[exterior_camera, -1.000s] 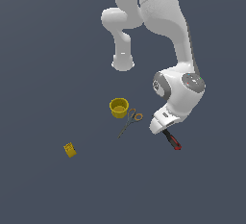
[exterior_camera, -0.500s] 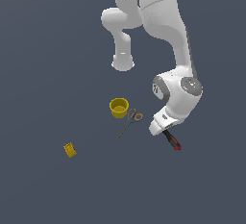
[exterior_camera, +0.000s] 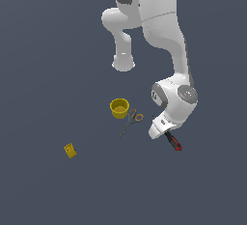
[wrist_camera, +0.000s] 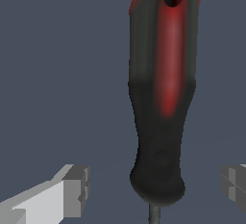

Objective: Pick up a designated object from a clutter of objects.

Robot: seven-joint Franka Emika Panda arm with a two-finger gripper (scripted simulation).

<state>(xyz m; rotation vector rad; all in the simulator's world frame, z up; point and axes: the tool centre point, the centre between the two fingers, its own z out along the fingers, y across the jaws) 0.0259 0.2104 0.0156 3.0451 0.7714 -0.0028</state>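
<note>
Gripper (wrist_camera: 153, 189): fingers (wrist_camera: 72, 192) spread wide, one on each side of the handle's dark end, not touching it.
Screwdriver (wrist_camera: 163, 93): red-and-black handle lying on the grey floor (exterior_camera: 58, 74) between the spread fingers; thin shaft just visible at the frame edge.
Arm (exterior_camera: 169, 50): white, wrist low over the screwdriver (exterior_camera: 173, 143).
Scissors (exterior_camera: 131, 121): orange-handled, near the wrist, towards the exterior view's left.
Cup (exterior_camera: 119, 108): yellow, upright, just beside the scissors.
Box (exterior_camera: 70, 150): small, yellow, well apart.

No readable text anywhere I look. My screwdriver (wrist_camera: 161, 98) handle is plain red and black, no brand. The small yellow box (exterior_camera: 70, 150) shows darker marks, too small to make out.
</note>
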